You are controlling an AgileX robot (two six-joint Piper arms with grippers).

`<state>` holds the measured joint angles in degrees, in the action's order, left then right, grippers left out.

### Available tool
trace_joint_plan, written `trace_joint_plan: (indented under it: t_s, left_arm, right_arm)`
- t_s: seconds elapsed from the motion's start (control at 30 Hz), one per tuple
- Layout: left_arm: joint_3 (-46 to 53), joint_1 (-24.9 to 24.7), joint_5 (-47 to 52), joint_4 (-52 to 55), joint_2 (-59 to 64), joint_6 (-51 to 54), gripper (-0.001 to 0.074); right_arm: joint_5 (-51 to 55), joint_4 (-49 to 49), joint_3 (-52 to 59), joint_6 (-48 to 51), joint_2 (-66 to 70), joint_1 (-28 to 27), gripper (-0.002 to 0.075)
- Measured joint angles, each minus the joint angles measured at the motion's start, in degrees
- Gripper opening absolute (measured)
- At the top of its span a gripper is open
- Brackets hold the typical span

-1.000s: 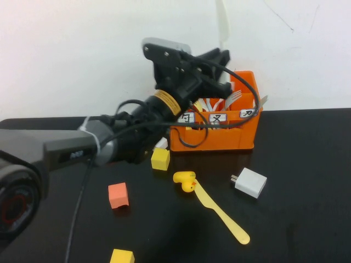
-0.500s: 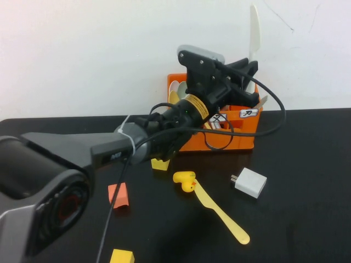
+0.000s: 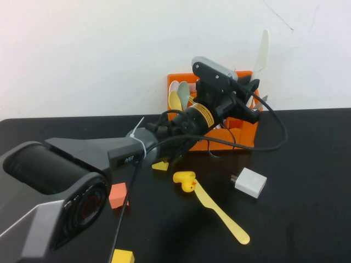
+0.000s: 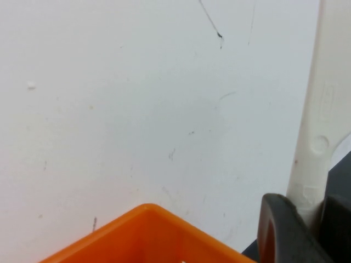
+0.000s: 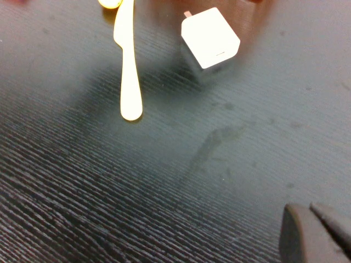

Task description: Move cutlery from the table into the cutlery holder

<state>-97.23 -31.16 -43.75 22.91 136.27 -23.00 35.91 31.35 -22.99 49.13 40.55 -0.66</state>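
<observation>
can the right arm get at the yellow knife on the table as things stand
Probably yes. The yellow knife lies flat on open tabletop, touching only the rubber duck at one end. The right gripper hangs nearby; the left gripper is busy holding the white knife over the crate.

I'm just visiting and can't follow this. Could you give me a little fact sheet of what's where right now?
left gripper: over the orange crate, shut on the white knife, held upright
right gripper: above bare table, only fingertips visible
yellow knife: lying on the table
rubber duck: touching the yellow knife's end
white charger: beside the yellow knife
</observation>
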Motion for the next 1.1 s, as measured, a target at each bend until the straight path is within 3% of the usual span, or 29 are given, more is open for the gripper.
trace_joint_plan:
  t_s: [0.23,0.3,0.43,0.53,0.63,0.77,0.87,1.1]
  left_arm:
    - [0.0,0.0,0.4,4.0,0.0,-1.4,0.012]
    - [0.0,0.0,0.4,5.1,0.0,-1.6,0.0172]
    - [0.0,0.0,1.8,5.5,-0.2,-2.5,0.0356]
    - [0.0,0.2,5.1,5.5,-1.5,-2.6,0.0398]
    - [0.0,0.4,8.1,5.5,-3.9,-2.6,0.0343]
    - [0.0,0.4,13.4,6.1,-8.9,-2.6,0.0167]
    - [0.0,0.3,23.7,6.1,-13.7,-3.8,0.0048]
    - [0.0,-0.4,56.0,4.7,-24.5,-6.4,0.0003]
  right_arm:
    - [0.0,-0.1,0.0,0.9,0.0,0.0,-0.0002]
    - [0.0,-0.1,0.0,1.0,0.0,0.0,-0.0002]
    - [0.0,-0.1,0.0,1.1,0.0,0.0,-0.0002]
    - [0.0,-0.1,0.0,1.2,0.0,0.0,-0.0002]
    - [0.0,-0.1,0.0,1.2,0.0,0.0,-0.0002]
    - [0.0,-0.1,0.0,1.2,0.0,0.0,-0.0002]
    - [0.0,-0.1,0.0,0.7,0.0,0.0,-0.0002]
    - [0.3,-0.1,0.0,0.3,0.0,0.0,-0.0002]
